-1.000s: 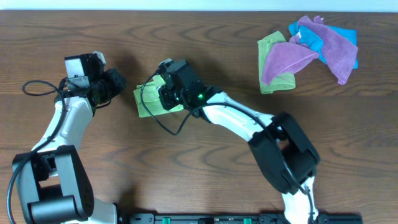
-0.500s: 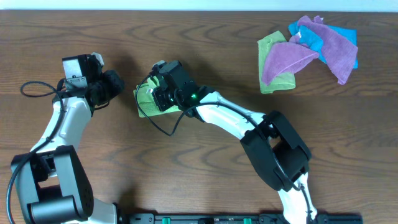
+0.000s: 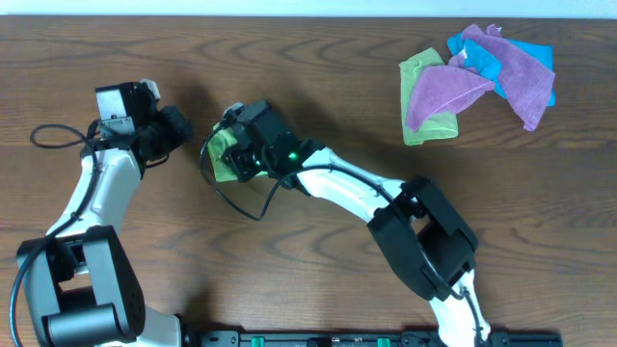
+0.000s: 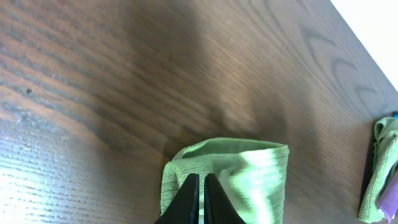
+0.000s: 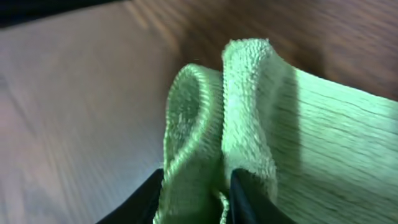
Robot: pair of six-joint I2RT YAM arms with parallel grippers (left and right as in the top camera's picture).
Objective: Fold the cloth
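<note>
A light green cloth (image 3: 218, 162) lies bunched on the brown table left of centre. My right gripper (image 3: 233, 152) sits on top of it and hides most of it. In the right wrist view the gripper (image 5: 196, 196) is partly open around a raised double fold of the green cloth (image 5: 298, 124). My left gripper (image 3: 179, 127) hangs just left of the cloth, apart from it. In the left wrist view its fingers (image 4: 199, 198) are shut and empty, with the green cloth (image 4: 249, 174) lying beyond them.
A pile of other cloths lies at the back right: a purple one (image 3: 443, 89), a second purple one (image 3: 521, 67), a blue one (image 3: 487, 60) and a green one (image 3: 419, 72). Its edge shows in the left wrist view (image 4: 385, 155). A black cable (image 3: 58, 135) loops at the far left.
My right gripper has moved left, carrying the fold of the green cloth with it, while the cloth's left edge has stayed about where it was. The left arm has barely moved.
</note>
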